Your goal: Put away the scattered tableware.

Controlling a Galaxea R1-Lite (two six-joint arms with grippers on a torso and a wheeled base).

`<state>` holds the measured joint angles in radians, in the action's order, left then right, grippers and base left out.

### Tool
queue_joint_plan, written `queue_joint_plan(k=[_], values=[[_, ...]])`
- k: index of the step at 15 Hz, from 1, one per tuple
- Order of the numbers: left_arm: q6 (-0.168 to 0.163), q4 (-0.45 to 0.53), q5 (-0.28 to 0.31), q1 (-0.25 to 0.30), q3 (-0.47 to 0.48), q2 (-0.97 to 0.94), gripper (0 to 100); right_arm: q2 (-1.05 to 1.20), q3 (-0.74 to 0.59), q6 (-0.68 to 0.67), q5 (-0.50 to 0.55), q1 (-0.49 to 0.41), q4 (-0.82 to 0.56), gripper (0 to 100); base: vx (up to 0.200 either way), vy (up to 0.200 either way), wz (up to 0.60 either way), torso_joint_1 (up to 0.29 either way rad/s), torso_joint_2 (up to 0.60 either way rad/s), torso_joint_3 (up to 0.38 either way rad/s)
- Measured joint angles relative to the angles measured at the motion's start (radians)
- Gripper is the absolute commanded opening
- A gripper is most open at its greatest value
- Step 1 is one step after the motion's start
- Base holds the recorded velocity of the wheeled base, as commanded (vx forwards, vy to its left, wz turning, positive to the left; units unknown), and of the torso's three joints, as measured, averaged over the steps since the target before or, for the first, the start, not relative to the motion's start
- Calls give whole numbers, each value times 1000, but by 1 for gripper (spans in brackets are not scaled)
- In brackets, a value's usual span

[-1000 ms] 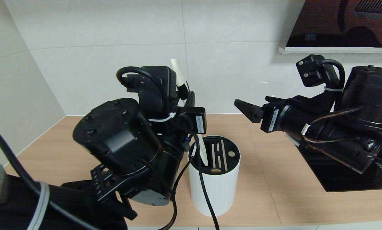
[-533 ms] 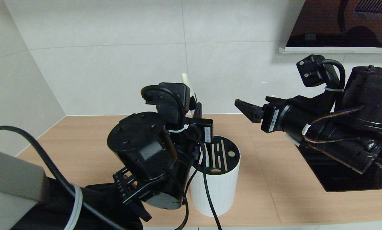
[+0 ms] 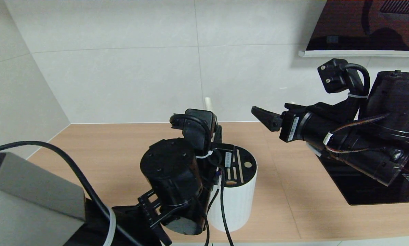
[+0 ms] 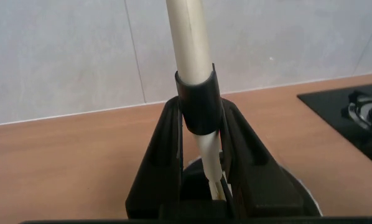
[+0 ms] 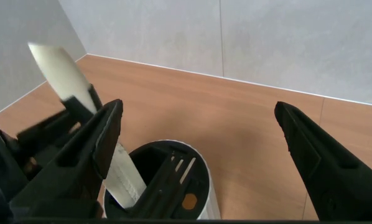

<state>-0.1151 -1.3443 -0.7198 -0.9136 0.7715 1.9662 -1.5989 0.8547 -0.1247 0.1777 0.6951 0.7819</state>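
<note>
A white ribbed knife holder with a black slotted top stands near the counter's front edge. My left gripper is right above its left side, shut on a knife. The knife's cream handle sticks up out of the fingers, with a black collar just above them. Its pale blade goes down into a slot of the holder. My right gripper hangs open in the air to the right of the holder and higher, its fingers spread wide with nothing between them.
A black stove top lies in the wooden counter at the right, under my right arm. A dark range hood hangs at the upper right. Tiled walls close the counter at the back and left.
My left gripper has moved right and down with the knife, sinking the blade deeper into the holder. The right arm has not moved.
</note>
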Motion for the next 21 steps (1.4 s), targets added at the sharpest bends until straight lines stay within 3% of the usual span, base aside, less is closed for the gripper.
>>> queue_joint_plan(k=[4,7,21], values=[[3,-12,-5,-3,-4,37,0,0,-2,0,0,0,0,100,0,0,0,0,0,0],[26,-11,-5,-4,0,69,0,3,-4,3,0,1,0,100,0,0,0,0,0,0],[28,-13,-27,-2,-5,168,0,-1,-2,4,0,0,0,100,0,0,0,0,0,0]])
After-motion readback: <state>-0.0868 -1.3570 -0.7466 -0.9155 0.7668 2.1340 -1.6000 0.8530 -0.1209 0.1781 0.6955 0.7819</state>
